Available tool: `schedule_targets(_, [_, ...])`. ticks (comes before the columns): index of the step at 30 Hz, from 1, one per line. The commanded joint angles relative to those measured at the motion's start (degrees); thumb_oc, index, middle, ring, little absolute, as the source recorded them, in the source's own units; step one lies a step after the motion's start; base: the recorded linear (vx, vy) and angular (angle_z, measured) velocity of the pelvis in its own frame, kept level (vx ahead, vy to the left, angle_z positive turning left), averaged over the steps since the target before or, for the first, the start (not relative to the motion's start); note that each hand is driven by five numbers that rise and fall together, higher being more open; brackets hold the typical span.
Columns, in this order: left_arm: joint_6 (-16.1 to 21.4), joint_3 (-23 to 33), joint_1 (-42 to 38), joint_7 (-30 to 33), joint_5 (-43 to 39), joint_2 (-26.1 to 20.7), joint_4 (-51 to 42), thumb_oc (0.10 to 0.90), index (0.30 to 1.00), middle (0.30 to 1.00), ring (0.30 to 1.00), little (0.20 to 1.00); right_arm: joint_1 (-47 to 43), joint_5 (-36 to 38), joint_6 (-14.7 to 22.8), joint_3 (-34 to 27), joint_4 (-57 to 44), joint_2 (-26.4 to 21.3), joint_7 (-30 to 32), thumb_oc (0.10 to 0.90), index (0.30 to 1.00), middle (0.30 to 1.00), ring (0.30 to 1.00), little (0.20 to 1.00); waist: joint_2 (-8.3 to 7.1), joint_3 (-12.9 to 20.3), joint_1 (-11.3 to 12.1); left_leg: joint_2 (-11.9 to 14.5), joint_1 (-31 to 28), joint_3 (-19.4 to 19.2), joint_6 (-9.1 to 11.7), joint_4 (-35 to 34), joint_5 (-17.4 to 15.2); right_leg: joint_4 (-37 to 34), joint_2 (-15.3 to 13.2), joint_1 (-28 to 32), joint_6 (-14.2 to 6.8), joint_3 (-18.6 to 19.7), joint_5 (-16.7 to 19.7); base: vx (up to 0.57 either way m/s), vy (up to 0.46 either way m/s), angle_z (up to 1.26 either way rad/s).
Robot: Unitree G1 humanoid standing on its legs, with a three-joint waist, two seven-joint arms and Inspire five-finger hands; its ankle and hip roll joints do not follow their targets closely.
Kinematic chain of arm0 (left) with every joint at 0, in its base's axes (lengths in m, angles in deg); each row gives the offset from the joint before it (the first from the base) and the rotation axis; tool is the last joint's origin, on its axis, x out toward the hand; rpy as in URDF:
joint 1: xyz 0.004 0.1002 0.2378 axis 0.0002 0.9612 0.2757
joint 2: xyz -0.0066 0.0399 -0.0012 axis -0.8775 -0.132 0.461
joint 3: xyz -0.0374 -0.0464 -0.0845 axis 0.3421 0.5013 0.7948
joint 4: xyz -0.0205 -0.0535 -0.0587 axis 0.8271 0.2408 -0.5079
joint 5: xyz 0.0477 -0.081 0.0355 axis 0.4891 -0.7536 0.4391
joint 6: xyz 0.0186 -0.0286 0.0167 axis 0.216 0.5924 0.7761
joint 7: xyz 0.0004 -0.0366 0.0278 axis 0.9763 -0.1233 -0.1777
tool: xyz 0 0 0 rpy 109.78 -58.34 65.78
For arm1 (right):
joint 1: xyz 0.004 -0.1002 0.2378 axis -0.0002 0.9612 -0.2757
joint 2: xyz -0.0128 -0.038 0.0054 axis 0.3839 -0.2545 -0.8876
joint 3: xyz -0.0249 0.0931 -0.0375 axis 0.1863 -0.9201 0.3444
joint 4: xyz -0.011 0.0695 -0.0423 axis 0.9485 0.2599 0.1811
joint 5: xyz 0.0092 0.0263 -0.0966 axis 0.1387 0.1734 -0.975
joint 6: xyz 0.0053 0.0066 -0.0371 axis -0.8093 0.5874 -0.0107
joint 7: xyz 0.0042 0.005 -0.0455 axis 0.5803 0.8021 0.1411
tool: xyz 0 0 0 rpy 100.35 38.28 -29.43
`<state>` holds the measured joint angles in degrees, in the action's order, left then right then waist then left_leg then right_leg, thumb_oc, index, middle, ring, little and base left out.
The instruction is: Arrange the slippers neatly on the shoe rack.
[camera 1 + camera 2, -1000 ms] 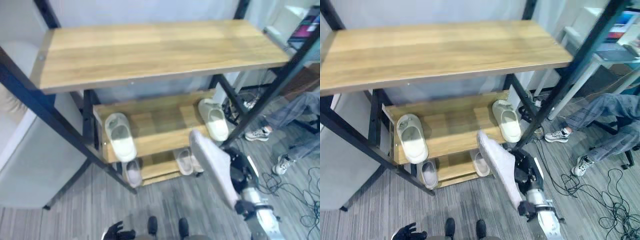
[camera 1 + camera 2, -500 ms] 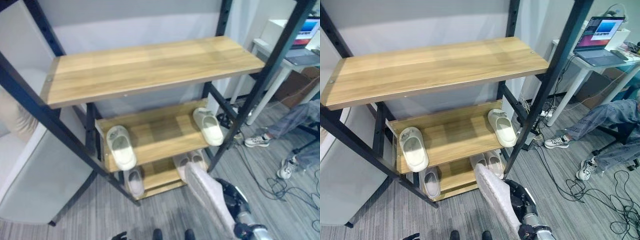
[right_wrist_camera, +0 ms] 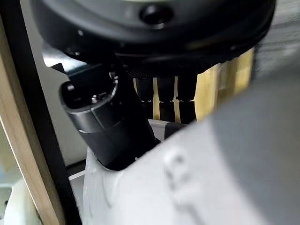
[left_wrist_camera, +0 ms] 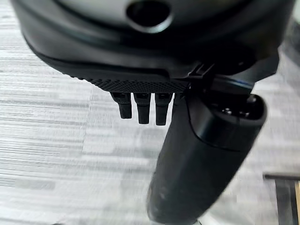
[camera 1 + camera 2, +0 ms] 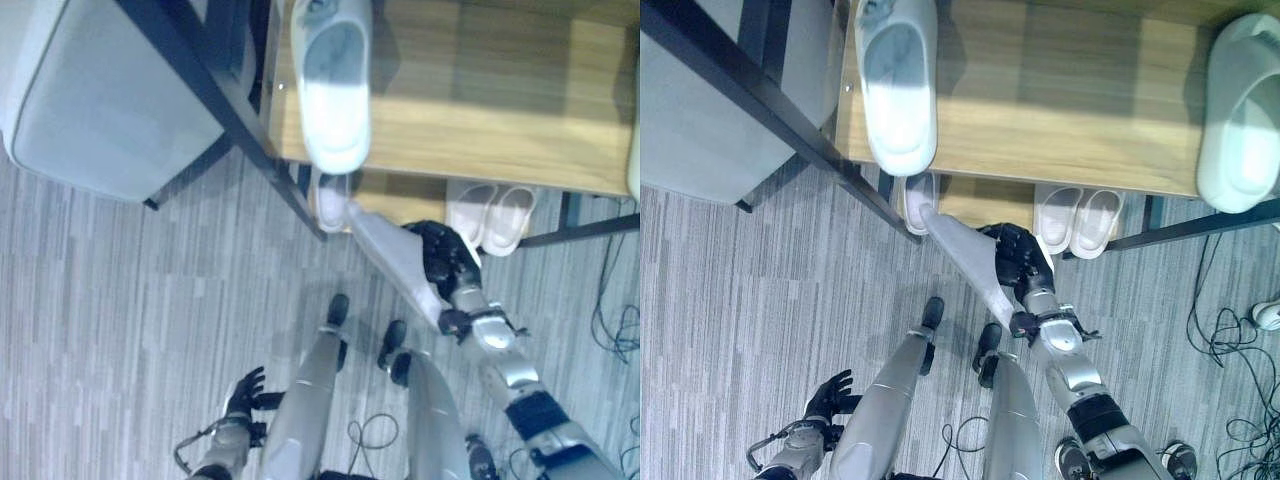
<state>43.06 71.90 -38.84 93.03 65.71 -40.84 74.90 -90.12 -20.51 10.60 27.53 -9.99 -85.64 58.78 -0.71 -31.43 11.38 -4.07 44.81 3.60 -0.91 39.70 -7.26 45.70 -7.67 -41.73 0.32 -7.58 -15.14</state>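
A grey slipper (image 5: pixel 965 258) is gripped by the right hand (image 5: pixel 1018 258), fingers and thumb curled round it, the arm stretched up from five o'clock. The slipper's toe is pointed at eleven o'clock, just short of the shoe rack (image 5: pixel 1060 120), near the lowest shelf where a pair (image 5: pixel 1078 220) is set. Two pale slippers (image 5: pixel 898 85) are seen on the shelf above. The left hand (image 5: pixel 830 393) is held low at seven o'clock above the floor (image 5: pixel 740 300), fingers spread and relaxed.
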Motion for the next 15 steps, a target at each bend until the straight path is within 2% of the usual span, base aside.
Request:
schedule_targets(1, [3.1, 0.6, 3.7, 1.7, -7.7, 0.6, -1.7, 0.8, 0.9, 0.9, 0.9, 0.9, 4.3, -3.4, 7.5, -2.5, -12.1, -2.5, 4.3, 0.4, 0.3, 0.3, 0.3, 0.3, 1.35, 4.3, -1.5, 4.7, -1.5, 3.3, 1.3, 0.2, -3.7, -1.2, -2.2, 3.7, -3.8, 1.7, -3.0, -0.05, 0.058, -0.19])
schedule_targets(2, [4.2, 0.5, 3.7, 2.3, -11.5, 0.7, -4.9, 0.8, 0.9, 0.9, 0.9, 0.9, 0.1, -6.2, 7.2, -2.8, -11.3, -3.0, 7.9, 0.4, 0.3, 0.3, 0.3, 0.3, 2.07, 4.0, -0.9, 4.1, 4.0, 3.3, 0.7, 6.4, -5.8, 4.1, -2.2, -2.0, -3.3, 2.6, -4.5, -0.04, 0.039, -0.14])
schedule_targets(3, [4.1, 0.6, 3.7, 2.3, -11.5, 0.7, -4.9, 0.8, 0.9, 0.9, 0.9, 0.9, 0.0, -6.2, 7.2, -2.8, -11.3, -3.0, 7.9, 0.4, 0.3, 0.3, 0.3, 0.3, 2.02, 4.2, -0.9, 4.1, 4.3, 3.2, 0.7, 6.7, -5.9, 4.4, -2.1, -2.4, -3.3, 2.6, -4.6, -0.06, 0.074, -0.13])
schedule_targets(4, [5.1, -0.3, 4.3, 3.5, -13.4, 0.8, -8.3, 0.8, 0.9, 0.9, 0.9, 0.9, -6.2, -8.3, 7.1, -2.9, -8.8, -3.6, 12.1, 0.4, 0.3, 0.3, 0.3, 0.3, 2.68, 4.4, 0.0, 3.7, 9.9, 3.1, -0.3, 12.9, -8.5, 9.4, -1.7, -7.9, -2.9, 3.7, -6.6, -0.03, 0.046, -0.12])
schedule_targets(8, [6.3, -2.5, 4.5, 6.9, -13.7, -0.3, -13.0, 0.8, 0.9, 0.9, 0.9, 0.9, -19.7, -10.5, 7.1, -3.7, -6.4, -6.3, 20.6, 0.4, 0.3, 0.3, 0.3, 0.3, 3.44, 4.6, 1.0, 2.8, 20.5, 3.1, -1.7, 26.6, -13.7, 22.5, -1.5, -18.7, -1.1, 5.6, -11.5, 0.0, 0.031, -0.12])
schedule_targets(12, [6.9, -2.4, 4.4, 8.0, -15.1, -1.8, -16.2, 0.8, 0.9, 0.9, 0.9, 0.9, -30.4, -12.7, 6.3, -1.6, -3.7, -10.1, 23.2, 0.4, 0.3, 0.3, 0.3, 0.3, 3.72, 4.3, 1.5, 2.2, 29.9, 3.5, -2.8, 41.5, -19.0, 38.0, -2.2, -28.6, 0.1, 7.0, -16.3, 0.09, -0.008, -0.08])
schedule_targets(13, [8.2, -1.5, 5.3, 9.5, -16.0, -3.2, -18.5, 0.8, 0.9, 0.9, 0.9, 0.9, -34.4, -12.6, 6.4, -1.0, -2.6, -11.4, 24.5, 0.4, 0.3, 0.3, 0.3, 0.3, 4.05, 4.0, 1.9, 1.4, 34.5, 3.5, -3.5, 50.3, -22.1, 46.8, -2.1, -33.2, 0.3, 7.8, -18.5, 0.18, 0.013, 0.05])
schedule_targets(14, [9.0, -1.1, 6.8, 10.1, -17.0, -4.5, -21.1, 0.8, 0.9, 0.9, 0.9, 0.9, -37.2, -12.5, 6.7, -0.8, -1.5, -11.4, 25.1, 0.4, 0.3, 0.3, 0.3, 0.3, 4.45, 3.2, 2.5, 1.1, 37.3, 3.3, -4.0, 56.2, -24.4, 52.7, -2.4, -36.0, 0.5, 8.2, -20.0, 0.16, 0.019, 0.21])
schedule_targets(15, [9.0, -1.1, 6.8, 10.2, -17.0, -4.4, -21.2, 0.8, 0.9, 0.9, 0.9, 0.9, -37.3, -12.5, 6.7, -0.7, -1.5, -11.4, 25.1, 0.4, 0.3, 0.3, 0.3, 0.3, 4.39, 3.3, 2.4, 1.1, 37.6, 3.2, -4.0, 56.4, -24.4, 52.8, -2.5, -36.3, 0.5, 8.3, -20.0, 0.15, 0.033, 0.2])
